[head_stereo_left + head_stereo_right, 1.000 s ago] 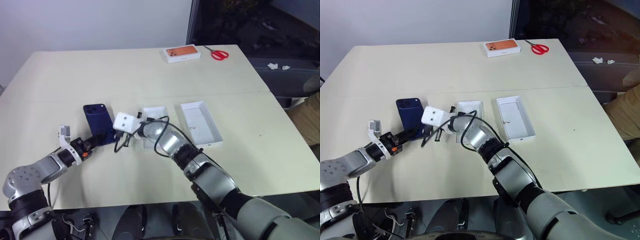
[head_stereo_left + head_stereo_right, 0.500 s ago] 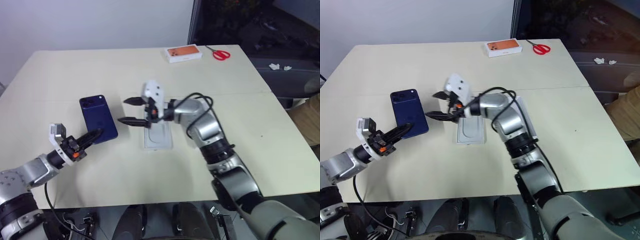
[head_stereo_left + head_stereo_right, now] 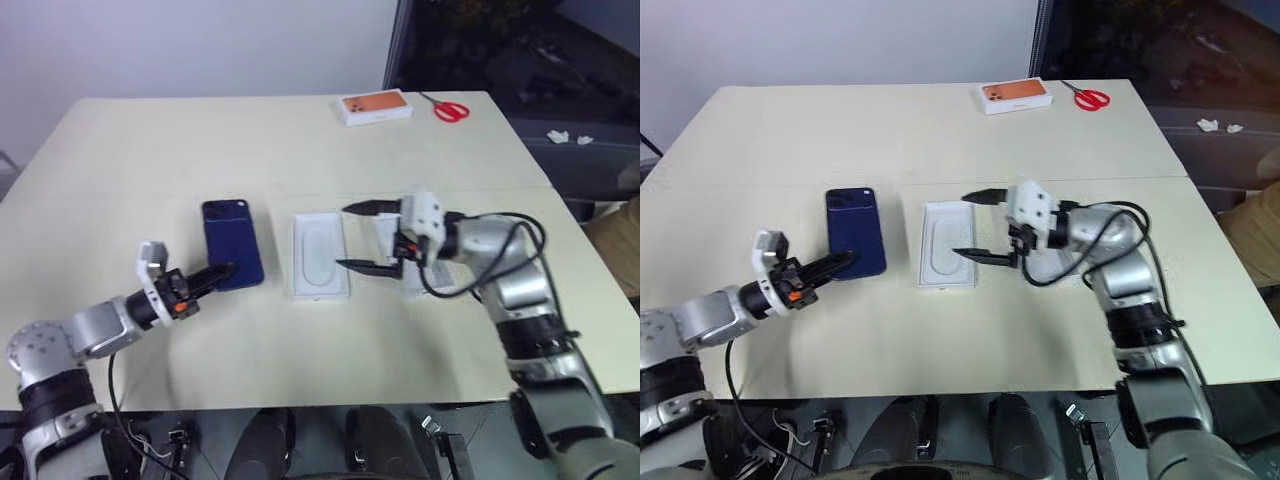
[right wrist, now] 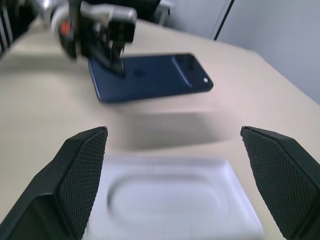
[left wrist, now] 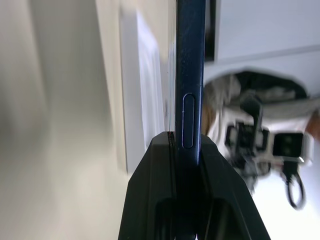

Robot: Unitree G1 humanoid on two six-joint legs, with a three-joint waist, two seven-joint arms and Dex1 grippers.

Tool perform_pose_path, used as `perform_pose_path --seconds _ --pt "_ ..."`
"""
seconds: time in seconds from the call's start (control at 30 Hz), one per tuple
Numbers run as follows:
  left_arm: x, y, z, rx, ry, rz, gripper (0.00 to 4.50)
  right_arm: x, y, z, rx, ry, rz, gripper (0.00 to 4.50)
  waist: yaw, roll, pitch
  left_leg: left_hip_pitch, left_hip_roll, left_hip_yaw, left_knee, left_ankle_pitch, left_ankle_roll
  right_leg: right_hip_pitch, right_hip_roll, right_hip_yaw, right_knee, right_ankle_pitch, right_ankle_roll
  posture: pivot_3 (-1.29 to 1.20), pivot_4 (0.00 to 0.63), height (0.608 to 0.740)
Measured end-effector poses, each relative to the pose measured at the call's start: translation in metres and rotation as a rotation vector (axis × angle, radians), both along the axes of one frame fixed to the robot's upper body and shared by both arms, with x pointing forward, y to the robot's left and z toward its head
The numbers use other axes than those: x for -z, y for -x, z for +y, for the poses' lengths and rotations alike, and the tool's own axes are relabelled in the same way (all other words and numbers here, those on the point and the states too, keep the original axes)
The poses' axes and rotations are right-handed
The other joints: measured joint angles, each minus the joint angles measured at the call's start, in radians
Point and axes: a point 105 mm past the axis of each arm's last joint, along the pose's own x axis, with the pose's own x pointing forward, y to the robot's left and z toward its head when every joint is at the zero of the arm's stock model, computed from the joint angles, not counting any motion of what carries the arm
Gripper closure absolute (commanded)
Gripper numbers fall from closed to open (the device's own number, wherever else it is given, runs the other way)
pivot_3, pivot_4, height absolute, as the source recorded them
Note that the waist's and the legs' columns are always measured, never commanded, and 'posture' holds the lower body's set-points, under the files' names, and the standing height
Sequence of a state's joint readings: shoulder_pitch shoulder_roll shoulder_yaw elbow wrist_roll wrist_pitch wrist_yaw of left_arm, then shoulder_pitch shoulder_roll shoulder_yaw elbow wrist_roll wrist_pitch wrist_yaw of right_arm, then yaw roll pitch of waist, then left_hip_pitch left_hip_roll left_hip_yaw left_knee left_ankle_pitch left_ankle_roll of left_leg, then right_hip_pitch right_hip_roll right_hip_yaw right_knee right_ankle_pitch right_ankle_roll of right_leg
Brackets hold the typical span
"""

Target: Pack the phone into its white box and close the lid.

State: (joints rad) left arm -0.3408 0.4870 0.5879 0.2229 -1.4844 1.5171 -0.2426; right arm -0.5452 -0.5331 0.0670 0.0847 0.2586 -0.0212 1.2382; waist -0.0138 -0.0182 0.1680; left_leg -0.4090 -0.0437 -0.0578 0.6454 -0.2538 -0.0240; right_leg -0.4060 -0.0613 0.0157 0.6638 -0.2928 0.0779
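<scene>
left pincer (image 3: 840, 264): grasping glossy navy phone (image 3: 855, 231) edge | right pincer (image 3: 973, 223): released, textured pads | oval-recessed white insert (image 3: 948, 258)

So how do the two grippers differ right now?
The left gripper is shut on the phone's near end, while the right gripper is wide open and holds nothing. The left one sits low beside the white insert; the right one hovers over the insert's other side. Both point inward toward each other.

Phone (image 3: 855, 231) is held left of the white box (image 3: 947, 258) above the surface (image 3: 940, 140). Left claw (image 3: 836, 264) at phone's near end, right claw (image 3: 975, 224) over the box's right side. Scissors (image 3: 1086, 97) at the far edge.
</scene>
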Motion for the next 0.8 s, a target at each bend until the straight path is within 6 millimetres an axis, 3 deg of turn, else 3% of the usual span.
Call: perform_pose_path --seconds 0.1,0.23,0.37,0.57,0.67,0.8 --pt "-0.008 -0.008 -0.019 0.039 0.032 -0.024 4.5 0.004 0.0 -0.019 0.043 0.022 -0.014 0.04 0.002 0.0 0.0 0.0 0.0 0.0 0.001 0.0 0.0 0.0 0.0 0.0 0.0 0.0 0.0 0.0 0.15 0.74" --pt "-0.015 -0.016 -0.036 0.071 0.038 -0.041 4.5 0.006 -0.002 -0.031 0.102 -0.005 -0.007 0.04 -0.003 0.0 0.0 0.0 0.0 0.0 0.0 0.001 -0.001 0.0 0.0 0.0 0.0 0.0 0.0 0.0 0.15 0.74" --pt "-0.012 -0.018 -0.042 0.091 0.046 -0.016 4.5 0.001 -0.005 -0.041 0.155 -0.017 -0.024 0.04 0.0 0.0 0.0 0.0 0.0 0.0 0.001 0.001 -0.002 0.0 0.001 0.0 0.0 0.0 0.0 0.0 0.15 0.74" --pt "-0.012 -0.031 -0.05 0.095 0.044 0.005 4.5 0.017 -0.001 -0.053 0.195 0.011 0.022 0.04 0.005 -0.001 0.0 0.0 0.0 0.001 0.002 0.001 -0.002 0.002 0.0 0.0 0.0 0.0 0.0 0.0 0.15 0.74" --pt "-0.016 -0.033 -0.048 0.091 0.051 -0.013 4.5 0.015 0.003 -0.043 0.18 0.012 0.056 0.04 -0.004 0.0 0.001 0.0 0.0 0.001 0.002 0.002 -0.004 0.0 0.001 0.001 0.0 0.0 0.0 0.0 0.15 0.74" --pt "-0.025 -0.029 -0.04 0.098 0.056 -0.058 4.5 0.007 0.011 -0.012 0.116 0.045 0.103 0.04 -0.005 0.0 0.001 0.0 0.002 0.0 0.001 0.002 -0.004 0.0 0.002 0.0 0.001 0.0 0.0 0.0 0.15 0.74"
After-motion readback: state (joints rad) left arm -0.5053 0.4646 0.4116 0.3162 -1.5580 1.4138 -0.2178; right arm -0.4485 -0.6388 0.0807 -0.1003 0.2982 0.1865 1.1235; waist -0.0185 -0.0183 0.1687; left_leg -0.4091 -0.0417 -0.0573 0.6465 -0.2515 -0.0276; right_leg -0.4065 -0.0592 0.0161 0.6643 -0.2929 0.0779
